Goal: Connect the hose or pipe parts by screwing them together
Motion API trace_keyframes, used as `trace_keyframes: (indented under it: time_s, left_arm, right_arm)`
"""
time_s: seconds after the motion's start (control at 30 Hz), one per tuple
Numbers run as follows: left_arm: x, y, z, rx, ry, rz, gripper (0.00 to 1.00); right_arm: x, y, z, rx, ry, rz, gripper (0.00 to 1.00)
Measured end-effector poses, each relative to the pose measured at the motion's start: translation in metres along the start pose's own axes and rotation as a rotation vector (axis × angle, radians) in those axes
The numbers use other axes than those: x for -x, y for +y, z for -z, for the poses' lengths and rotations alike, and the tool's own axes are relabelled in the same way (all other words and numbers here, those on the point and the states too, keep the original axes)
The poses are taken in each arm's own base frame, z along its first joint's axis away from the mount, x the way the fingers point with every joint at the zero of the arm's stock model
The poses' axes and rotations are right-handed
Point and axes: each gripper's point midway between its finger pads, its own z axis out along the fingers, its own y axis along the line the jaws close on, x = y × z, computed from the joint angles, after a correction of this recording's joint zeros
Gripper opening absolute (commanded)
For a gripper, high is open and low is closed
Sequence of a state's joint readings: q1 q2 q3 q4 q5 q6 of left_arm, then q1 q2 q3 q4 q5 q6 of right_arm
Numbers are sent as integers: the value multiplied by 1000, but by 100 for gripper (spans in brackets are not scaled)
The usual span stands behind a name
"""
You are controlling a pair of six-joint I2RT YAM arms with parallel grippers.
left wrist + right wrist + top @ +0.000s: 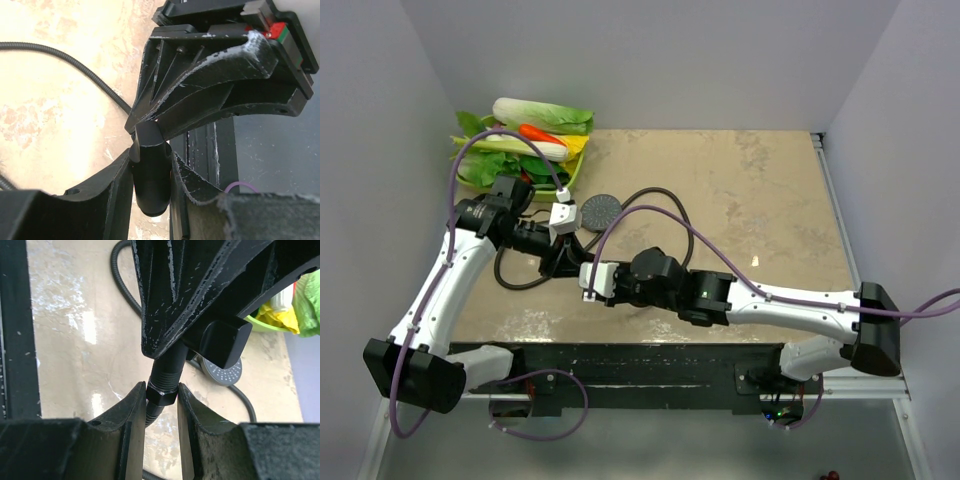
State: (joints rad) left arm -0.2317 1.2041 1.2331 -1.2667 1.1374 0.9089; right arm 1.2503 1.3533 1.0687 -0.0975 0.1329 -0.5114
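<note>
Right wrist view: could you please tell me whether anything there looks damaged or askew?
Only wear stands out: the black fingers of the left tool are streaked with white scratches. The dark hose nut in the right tool lines up roughly with the black fitting in the left tool.

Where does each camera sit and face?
Top external: above, behind the bases, looking down on the table; both arms show.
Left wrist: looks along the left gripper, shut on a black fitting.
Right wrist: looks along the right gripper, shut on the hose nut.
Shared: both wrist views show the hose.
</note>
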Motion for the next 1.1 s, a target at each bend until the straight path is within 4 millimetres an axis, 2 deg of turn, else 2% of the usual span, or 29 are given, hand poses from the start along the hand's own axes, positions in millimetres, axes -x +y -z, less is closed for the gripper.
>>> trace_keyframes:
  time_s: [0.23, 0.57, 0.8, 0.97, 1.1]
  left_arm:
    - [2, 2, 1, 10, 4, -7, 0]
    - [5, -2, 1, 8, 7, 18, 0]
    - [27, -10, 10, 25, -11, 40, 0]
    - [32, -13, 13, 33, -17, 39, 0]
    - [21, -13, 9, 25, -1, 72, 0]
  right_arm:
    - [-1, -2, -1, -69, -7, 23, 0]
    - [-1, 2, 4, -142, -122, -125, 0]
    - [-44, 17, -3, -166, 2, -146, 0]
    - [-46, 18, -2, -174, 12, -143, 0]
    - [-40, 19, 1, -169, -1, -129, 0]
